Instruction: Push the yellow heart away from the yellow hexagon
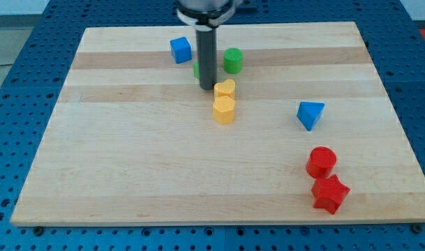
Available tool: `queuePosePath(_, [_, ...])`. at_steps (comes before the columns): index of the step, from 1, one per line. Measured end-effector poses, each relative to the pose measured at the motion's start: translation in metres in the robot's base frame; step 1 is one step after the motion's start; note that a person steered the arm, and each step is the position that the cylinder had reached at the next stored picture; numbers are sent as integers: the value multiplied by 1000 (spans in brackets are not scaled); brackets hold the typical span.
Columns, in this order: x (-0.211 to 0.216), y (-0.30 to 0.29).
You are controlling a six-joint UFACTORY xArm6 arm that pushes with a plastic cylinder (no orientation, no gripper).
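Observation:
The yellow heart (226, 88) lies near the middle of the board, touching the yellow hexagon (224, 109) just below it. My tip (207, 87) stands right at the heart's left side, close to touching it. The dark rod rises from there to the view's top.
A blue cube (180, 49) lies at the upper left. A green cylinder (232, 60) is right of the rod, and another green block (197, 69) is mostly hidden behind it. A blue triangular block (310, 114) lies right; a red cylinder (322, 162) and red star (330, 194) lower right.

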State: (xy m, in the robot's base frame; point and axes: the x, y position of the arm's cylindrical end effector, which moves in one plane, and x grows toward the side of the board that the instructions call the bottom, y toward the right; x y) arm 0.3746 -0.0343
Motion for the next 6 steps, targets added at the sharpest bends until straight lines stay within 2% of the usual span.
queuePosePath(1, [31,1])
queuePosePath(2, [42,40])
queuePosePath(3, [25,53])
queuePosePath(4, [24,32])
queuePosePath(6, [-13,93])
